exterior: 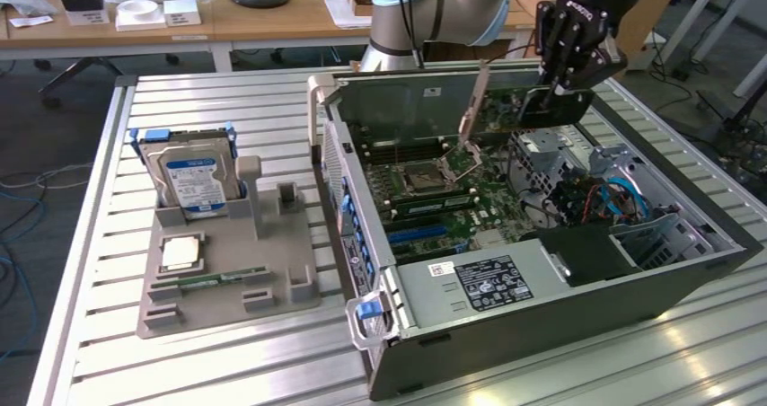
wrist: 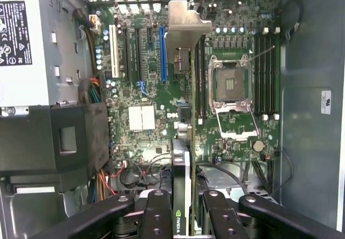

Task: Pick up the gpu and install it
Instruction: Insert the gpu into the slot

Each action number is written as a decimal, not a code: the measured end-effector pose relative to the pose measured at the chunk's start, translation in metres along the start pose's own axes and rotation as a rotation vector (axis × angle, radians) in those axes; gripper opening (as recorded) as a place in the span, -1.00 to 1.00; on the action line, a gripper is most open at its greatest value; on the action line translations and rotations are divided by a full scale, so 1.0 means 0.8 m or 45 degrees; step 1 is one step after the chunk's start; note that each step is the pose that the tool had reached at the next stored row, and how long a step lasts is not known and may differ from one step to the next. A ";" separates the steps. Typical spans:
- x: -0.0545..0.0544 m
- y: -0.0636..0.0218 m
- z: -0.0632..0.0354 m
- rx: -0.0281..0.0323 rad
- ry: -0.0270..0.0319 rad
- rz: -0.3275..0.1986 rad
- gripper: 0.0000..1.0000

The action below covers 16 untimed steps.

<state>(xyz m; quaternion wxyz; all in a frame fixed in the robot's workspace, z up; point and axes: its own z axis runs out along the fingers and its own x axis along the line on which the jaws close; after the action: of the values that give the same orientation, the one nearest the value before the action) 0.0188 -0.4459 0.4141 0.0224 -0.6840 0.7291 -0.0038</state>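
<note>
The gpu [exterior: 527, 108] hangs above the open computer case [exterior: 515, 334], over the motherboard [exterior: 462, 195]. Its green board and black cooler tilt down toward the exterior view's left, ending in the silver bracket [exterior: 476, 101]. My gripper [exterior: 566, 84] is shut on the card's upper end. In the wrist view the gpu [wrist: 186, 142] is seen edge-on between my black fingers [wrist: 156, 212], and its bracket [wrist: 186, 26] hovers beside the blue slot [wrist: 163, 53] on the motherboard [wrist: 143, 118]. The card is clear of the board and sits in no slot.
A grey holder tray [exterior: 228, 289] on the slatted table carries a hard drive [exterior: 192, 177], a processor chip [exterior: 180, 253] and a RAM stick [exterior: 222, 278]. Inside the case are the power supply [exterior: 480, 282], the open CPU socket [wrist: 233, 88] and cable bundles [exterior: 599, 199].
</note>
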 end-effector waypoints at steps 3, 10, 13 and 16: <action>0.000 0.000 0.000 0.0000 0.0001 0.000 -0.47; 0.000 0.001 0.007 0.0004 -0.0001 0.000 -0.47; 0.000 0.001 0.012 0.0007 -0.0001 0.000 -0.47; 0.000 0.001 0.012 0.0006 0.0002 0.000 -0.47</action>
<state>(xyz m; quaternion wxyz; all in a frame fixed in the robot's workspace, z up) 0.0182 -0.4459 0.4042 0.0225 -0.6841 0.7290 -0.0040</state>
